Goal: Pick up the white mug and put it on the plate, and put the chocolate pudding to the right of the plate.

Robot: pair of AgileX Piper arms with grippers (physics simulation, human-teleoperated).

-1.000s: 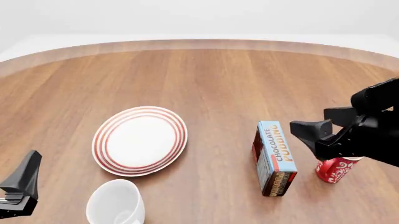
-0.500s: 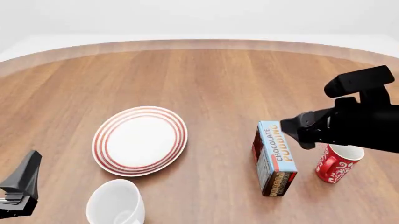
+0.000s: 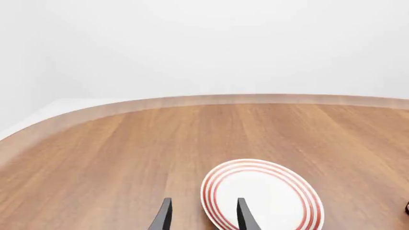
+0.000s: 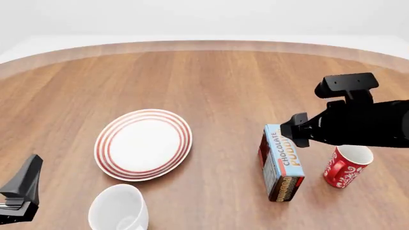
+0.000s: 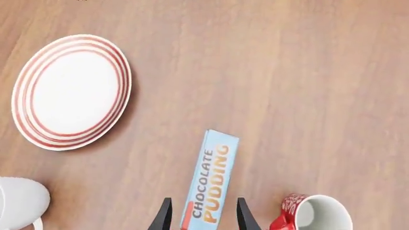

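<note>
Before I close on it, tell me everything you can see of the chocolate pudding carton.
The chocolate pudding is a narrow rectangular carton, cardboard by its look: light blue face up with orange lettering, dark brown and red sides. It lies flat on the table, to the plate's right, apart from it and from the red mug. The right gripper is open above it, not touching.

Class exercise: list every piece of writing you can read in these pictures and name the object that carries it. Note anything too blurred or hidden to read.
"CHOCOLATE PUDDING", orange letters on the light blue face of the chocolate pudding carton.
Small print on the carton's dark end, seen from the front: too small to read.
The red mug shows white swirls only, no words.
</note>
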